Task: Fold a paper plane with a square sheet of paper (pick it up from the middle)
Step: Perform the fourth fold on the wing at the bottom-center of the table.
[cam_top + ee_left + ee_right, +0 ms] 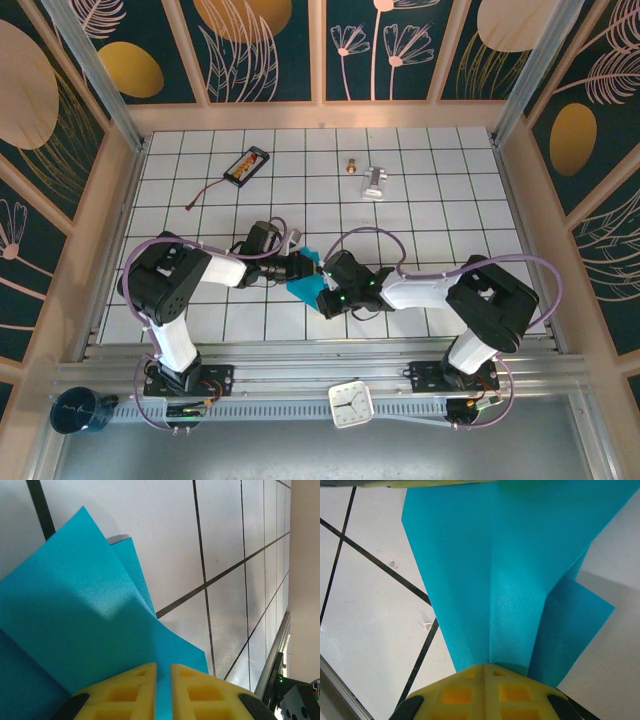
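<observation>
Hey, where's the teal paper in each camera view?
Top external: teal paper at centre, between the two arms.
Left wrist: paper lower left, pinched in the left fingers.
Right wrist: paper upper centre, running into the right fingers.
Shared landmark: the white table's black grid lines.

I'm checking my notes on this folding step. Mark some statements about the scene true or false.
1. The left end effector and the right end effector are both shut on the teal paper. True.
2. The teal paper is a flat, unfolded sheet. False: it shows creases and overlapping layers.
3. The black battery pack lies far back on the table, apart from the teal paper. True.
4. The silver metal piece rests on the teal paper. False: it lies far back, apart from it.
</observation>
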Available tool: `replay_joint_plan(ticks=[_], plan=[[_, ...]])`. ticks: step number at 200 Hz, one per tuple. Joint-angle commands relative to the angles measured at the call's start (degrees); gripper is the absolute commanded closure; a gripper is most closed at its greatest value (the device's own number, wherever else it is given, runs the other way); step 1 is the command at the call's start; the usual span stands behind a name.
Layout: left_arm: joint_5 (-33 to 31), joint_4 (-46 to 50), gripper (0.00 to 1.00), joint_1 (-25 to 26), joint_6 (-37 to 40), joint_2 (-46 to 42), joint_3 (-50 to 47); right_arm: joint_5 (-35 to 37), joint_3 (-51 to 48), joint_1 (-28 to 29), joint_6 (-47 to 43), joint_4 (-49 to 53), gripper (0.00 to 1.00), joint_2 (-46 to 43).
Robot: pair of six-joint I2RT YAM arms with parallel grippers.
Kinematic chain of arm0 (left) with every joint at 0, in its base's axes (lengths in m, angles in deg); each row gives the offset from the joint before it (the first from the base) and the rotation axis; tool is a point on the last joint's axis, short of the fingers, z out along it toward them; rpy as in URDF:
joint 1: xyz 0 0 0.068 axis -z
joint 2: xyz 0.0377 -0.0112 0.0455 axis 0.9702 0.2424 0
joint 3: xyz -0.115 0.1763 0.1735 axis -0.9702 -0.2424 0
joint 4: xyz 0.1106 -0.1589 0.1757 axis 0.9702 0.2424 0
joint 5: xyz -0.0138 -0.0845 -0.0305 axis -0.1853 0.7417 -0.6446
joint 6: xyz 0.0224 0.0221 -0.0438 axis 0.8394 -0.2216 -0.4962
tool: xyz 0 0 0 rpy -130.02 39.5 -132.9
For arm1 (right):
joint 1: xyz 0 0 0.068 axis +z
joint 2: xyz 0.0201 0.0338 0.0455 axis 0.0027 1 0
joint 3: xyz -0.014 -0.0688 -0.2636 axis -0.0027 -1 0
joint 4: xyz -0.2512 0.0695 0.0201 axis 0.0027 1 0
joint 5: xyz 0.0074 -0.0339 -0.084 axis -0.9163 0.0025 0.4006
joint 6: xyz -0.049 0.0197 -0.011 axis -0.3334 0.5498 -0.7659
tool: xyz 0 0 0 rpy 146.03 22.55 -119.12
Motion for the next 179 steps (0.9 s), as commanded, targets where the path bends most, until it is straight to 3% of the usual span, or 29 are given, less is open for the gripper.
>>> replay_joint_plan(ticks=[1,44,179], plan=[[-4.24,7.92,0.85,0.09,2.04,3.40,-1.26,-0.46,-2.99,-0.17,1.24,2.66,0.96,-0.67],[-4.69,8.27,0.85,0.11,2.18,3.70,-1.17,-1.17,-6.23,1.75,4.00,4.55,1.00,-2.33],[-7.41,11.36,0.85,0.09,3.46,5.04,-0.83,-0.82,-10.34,6.56,9.33,8.10,1.00,-5.78]])
